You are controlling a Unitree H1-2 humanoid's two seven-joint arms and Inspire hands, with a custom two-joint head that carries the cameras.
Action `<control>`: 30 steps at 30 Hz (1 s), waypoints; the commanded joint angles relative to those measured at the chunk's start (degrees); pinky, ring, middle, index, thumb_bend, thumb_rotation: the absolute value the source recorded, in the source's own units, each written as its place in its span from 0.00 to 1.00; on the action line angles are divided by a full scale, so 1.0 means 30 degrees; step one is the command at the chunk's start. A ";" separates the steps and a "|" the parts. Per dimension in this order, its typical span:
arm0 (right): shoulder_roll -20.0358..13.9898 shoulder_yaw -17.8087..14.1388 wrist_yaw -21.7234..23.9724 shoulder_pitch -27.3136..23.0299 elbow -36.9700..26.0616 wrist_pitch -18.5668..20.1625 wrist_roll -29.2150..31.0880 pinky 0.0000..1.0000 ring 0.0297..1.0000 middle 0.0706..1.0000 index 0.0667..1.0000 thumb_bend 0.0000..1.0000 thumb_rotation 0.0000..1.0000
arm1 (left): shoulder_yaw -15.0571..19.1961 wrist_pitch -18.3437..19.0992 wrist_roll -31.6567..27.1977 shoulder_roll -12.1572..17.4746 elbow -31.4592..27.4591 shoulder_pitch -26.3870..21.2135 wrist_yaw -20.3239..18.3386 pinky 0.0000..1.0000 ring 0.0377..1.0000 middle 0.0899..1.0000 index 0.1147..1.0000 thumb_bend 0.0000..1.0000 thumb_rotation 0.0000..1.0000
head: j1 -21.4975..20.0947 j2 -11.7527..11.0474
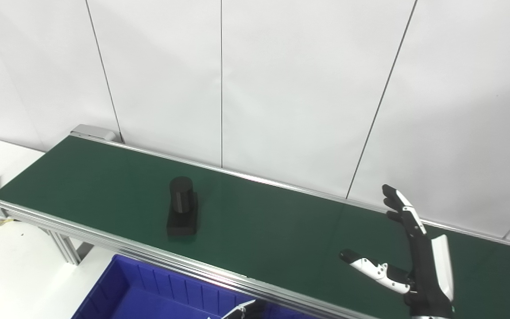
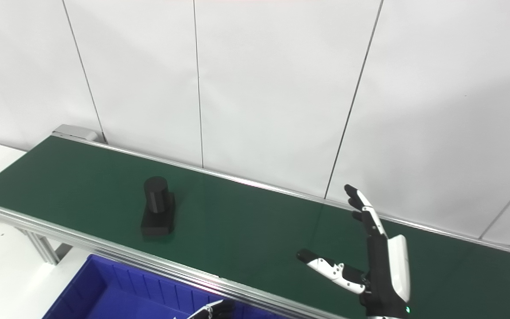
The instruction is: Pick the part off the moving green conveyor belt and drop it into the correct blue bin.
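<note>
Left eye view: black part (image 1: 183, 206), a cylinder standing on a flat block, sits on the green conveyor belt (image 1: 272, 226) toward its left end, well apart from the right hand (image 1: 414, 261), which is held over the belt w/ fingers straight up, thumb splayed out left, holding nothing. Right eye view: blue bin (image 2: 117, 292) lies just below the belt's near rail under the part; only a sliver of the left hand (image 2: 208, 311) shows at the bottom edge by the bin, so can't tell if it's spread or closed.

1. Conveyor belt (image 1: 104, 177): dark green, plain; silver metal rails along both edges.
2. Part (image 1: 182, 212): matte black throughout, cylinder and base alike.
3. Bin (image 1: 122, 288), at 6 o'clock of the part: saturated blue, ribbed inner wall.
4. Right hand (image 1: 419, 261), at 4 o'clock: black body, white panels, black fingertips.
5. Wall panels (image 1: 281, 88): white, thin dark seams.
</note>
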 commanded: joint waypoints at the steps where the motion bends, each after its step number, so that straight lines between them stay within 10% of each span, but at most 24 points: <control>1: 0.0240 0.0115 -0.0193 -0.0748 -0.0196 0.0302 -0.0139 0.78 0.84 0.86 0.87 0.79 0.46 | -0.0180 -0.0750 0.0221 0.0116 -0.0616 -0.0110 0.0510 0.79 0.83 0.83 0.81 0.86 0.56 | -0.0032 0.0006; 30: 0.0326 0.2245 0.0400 -0.4508 0.3481 0.2032 -0.1199 0.78 0.86 0.89 0.89 0.81 0.48 | -0.8031 -0.0749 0.6606 0.4005 0.0996 -0.2886 1.4010 0.68 0.80 0.82 0.77 0.86 0.60 | -0.0097 -0.0156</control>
